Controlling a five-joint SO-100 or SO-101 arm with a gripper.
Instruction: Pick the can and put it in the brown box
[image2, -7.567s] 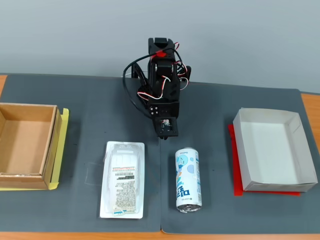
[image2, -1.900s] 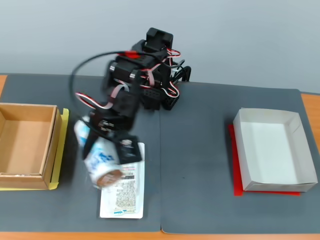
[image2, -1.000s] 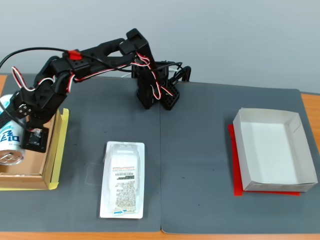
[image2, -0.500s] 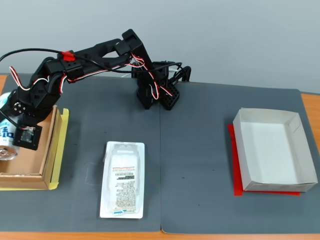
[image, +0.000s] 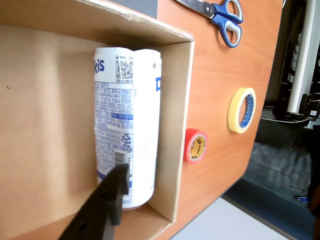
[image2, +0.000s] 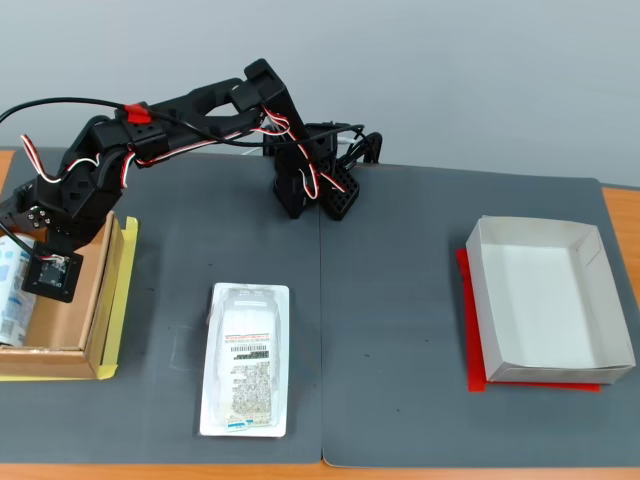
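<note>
Grey mat (image2: 400, 300) covers most of the wooden table; plain grey-blue wall behind in fixed view. Arm base sits at mat's far edge, arm reaches out to the left side of fixed view, over the brown box (image2: 100, 300).

Can (image: 127, 145) lies on its side inside the brown box (image: 172, 150), flat on the box floor, pressed along one wall and into a corner per wrist view. In fixed view most of the can (image2: 12, 290) shows in the box, at the far left edge of the picture, rest hidden by the arm head.

Gripper (image2: 45, 275): wrist view shows one black finger (image: 107, 200) over the can's lower end, looks apart from it rather than clamped; 2nd finger not visible, but jaws are released.

Other stuff:
- blister pack w/ barcode label (image2: 245, 360) flat on mat, mid-left, well apart from box
- white paper box (image2: 545, 300) on red sheet, right side
- yellow sheet under brown box
- wrist view, on bare table beside the box: red tape roll (image: 196, 145), yellow tape roll (image: 242, 110), blue-handled scissors (image: 220, 15)
</note>
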